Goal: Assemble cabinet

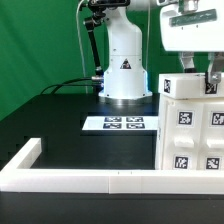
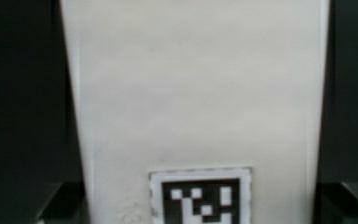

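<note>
From the exterior view's left: border wall (image 1: 60, 178) along the table edge, marker board (image 1: 118, 124) mid-table, cabinet (image 1: 195, 125) at the far right, standing behind the wall. My pincer (image 1: 200, 75) sits right over its top edge; it's clamped. Wrist view shows only a white panel (image 2: 194, 90) with a tag (image 2: 201, 197). Looks rigid, light, smooth, probably slippery; I'd grip across a thin wall edge.

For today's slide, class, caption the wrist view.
White cabinet panel with a tag fills the wrist view.
</note>
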Tool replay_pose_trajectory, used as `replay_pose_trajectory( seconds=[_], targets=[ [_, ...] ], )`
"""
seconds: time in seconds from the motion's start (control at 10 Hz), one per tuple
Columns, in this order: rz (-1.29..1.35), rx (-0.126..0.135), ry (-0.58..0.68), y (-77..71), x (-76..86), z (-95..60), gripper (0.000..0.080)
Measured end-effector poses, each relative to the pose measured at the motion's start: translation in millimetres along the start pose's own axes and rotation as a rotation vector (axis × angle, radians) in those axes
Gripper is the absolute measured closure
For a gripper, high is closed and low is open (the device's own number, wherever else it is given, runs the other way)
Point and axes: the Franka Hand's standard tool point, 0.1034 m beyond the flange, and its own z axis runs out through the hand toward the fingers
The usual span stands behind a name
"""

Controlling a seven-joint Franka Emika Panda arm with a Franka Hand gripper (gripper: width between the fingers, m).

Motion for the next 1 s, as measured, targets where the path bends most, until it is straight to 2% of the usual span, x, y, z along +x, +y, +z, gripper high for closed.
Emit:
replay_pose_trajectory(
  seconds=[0.1,0.6,0.9,1.0],
  targets=[
    [0.101,0.011,-0.002,0.6,0.9,0.3,0.0242],
    [0.533,0.029,-0.044,1.2,6.2,2.3,0.0242],
    [0.628,0.028,-0.087,0.9,6.3,2.5,0.0242],
    [0.625,0.026,-0.089,1.0,3.2,3.7,0.0144]
  ],
)
